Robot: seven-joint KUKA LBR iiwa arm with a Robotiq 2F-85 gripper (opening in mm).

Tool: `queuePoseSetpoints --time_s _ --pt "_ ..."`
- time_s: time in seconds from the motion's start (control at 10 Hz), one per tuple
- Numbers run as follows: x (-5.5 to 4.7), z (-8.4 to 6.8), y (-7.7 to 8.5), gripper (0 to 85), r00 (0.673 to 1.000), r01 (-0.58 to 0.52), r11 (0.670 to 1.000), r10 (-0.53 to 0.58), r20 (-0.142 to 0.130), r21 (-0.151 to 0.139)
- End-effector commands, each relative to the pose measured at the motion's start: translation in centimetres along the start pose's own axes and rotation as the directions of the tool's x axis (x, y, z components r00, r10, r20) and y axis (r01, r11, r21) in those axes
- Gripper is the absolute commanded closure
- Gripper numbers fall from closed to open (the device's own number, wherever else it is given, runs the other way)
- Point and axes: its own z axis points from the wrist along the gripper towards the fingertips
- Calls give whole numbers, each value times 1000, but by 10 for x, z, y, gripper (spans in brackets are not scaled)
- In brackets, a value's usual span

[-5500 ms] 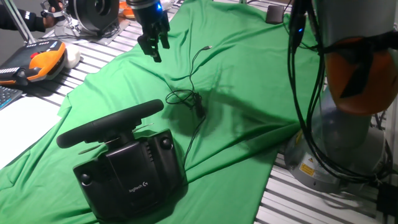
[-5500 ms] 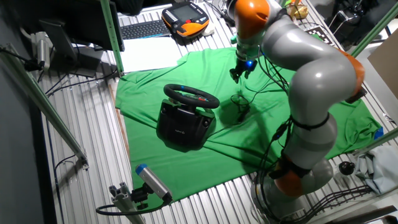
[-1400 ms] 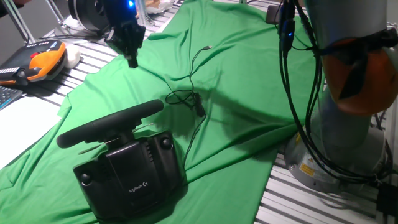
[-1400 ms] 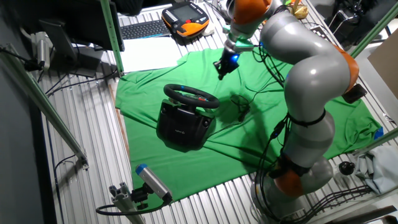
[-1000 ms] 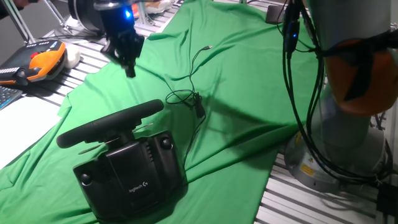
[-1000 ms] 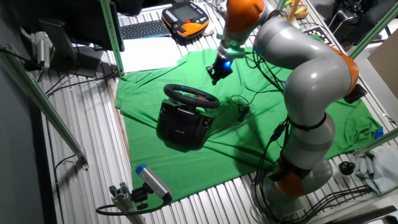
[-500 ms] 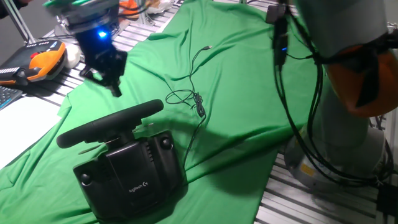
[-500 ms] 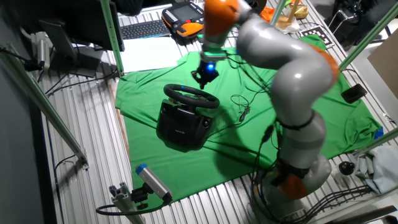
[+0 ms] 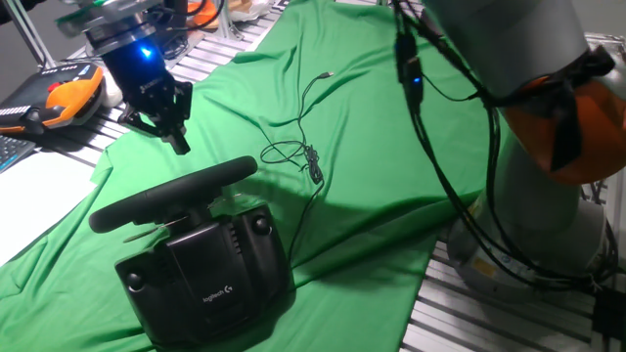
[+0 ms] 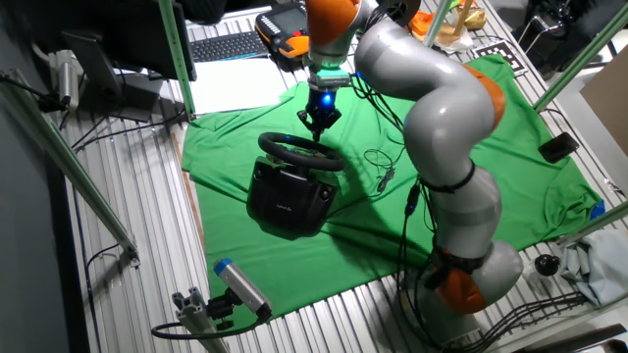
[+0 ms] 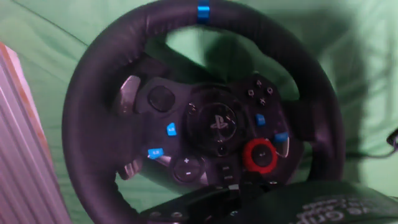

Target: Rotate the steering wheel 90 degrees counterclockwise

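Observation:
The black steering wheel (image 9: 176, 193) sits edge-on on its boxy black base (image 9: 210, 274) with a small white logo, on the green cloth. It also shows in the other fixed view (image 10: 302, 150). In the hand view the wheel face (image 11: 211, 124) fills the frame, with the blue rim mark (image 11: 203, 11) at the top centre. My gripper (image 9: 171, 137) hangs just above and behind the rim, touching nothing. In the other fixed view the gripper (image 10: 319, 125) is right over the wheel's far edge. The fingers look shut and empty.
A thin black cable (image 9: 303, 156) lies coiled on the cloth to the right of the wheel. An orange-and-black tool (image 9: 64, 98) lies at the left off the cloth. A keyboard (image 10: 228, 45) and green frame posts (image 10: 177, 59) stand behind. My arm's base (image 9: 548, 225) stands at the right.
My gripper has moved leftward and down across the cloth, from above the cable area to just over the wheel's far rim. The wheel and cable have not moved.

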Motion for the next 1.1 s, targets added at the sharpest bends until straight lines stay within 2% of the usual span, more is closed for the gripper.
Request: queuePoseSetpoints --time_s 0.0,0.1,0.4,0.7,1.0 --pt "0 0 0 850 999 -17 1000 18 -31 23" --pt "0 0 0 850 997 -61 998 62 -43 30" --pt "0 0 0 850 994 -100 995 100 -55 4" --pt "0 0 0 850 995 -93 996 92 -44 -10" --pt "4 6 3 850 995 -96 995 95 -17 -21"
